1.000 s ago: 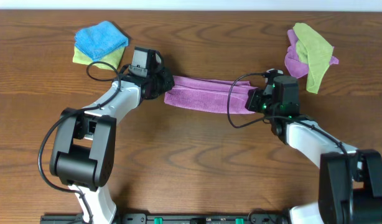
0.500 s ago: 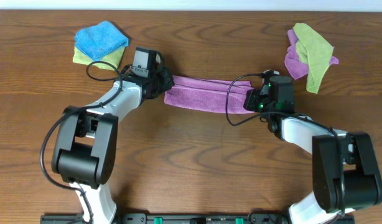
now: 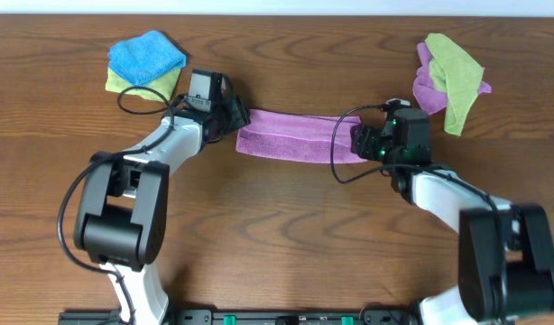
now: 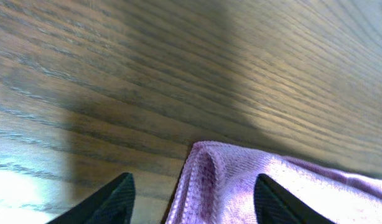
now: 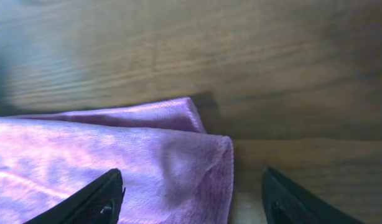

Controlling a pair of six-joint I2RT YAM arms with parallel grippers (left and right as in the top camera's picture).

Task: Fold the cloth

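Cloth (image 3: 290, 144) lying as long folded strip on table (image 3: 286, 235) | my left gripper (image 4: 194, 186) spread wide astride one end; my right gripper (image 5: 192, 180) spread wide astride the other

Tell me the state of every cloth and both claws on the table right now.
Purple cloth: folded into a long strip, lying flat.
Left claw: open around one strip end, not gripping.
Right claw: open around the other end, not gripping.
Blue cloth: folded, resting on a lime-green cloth.
Green cloth: crumpled, draped over a second purple cloth.
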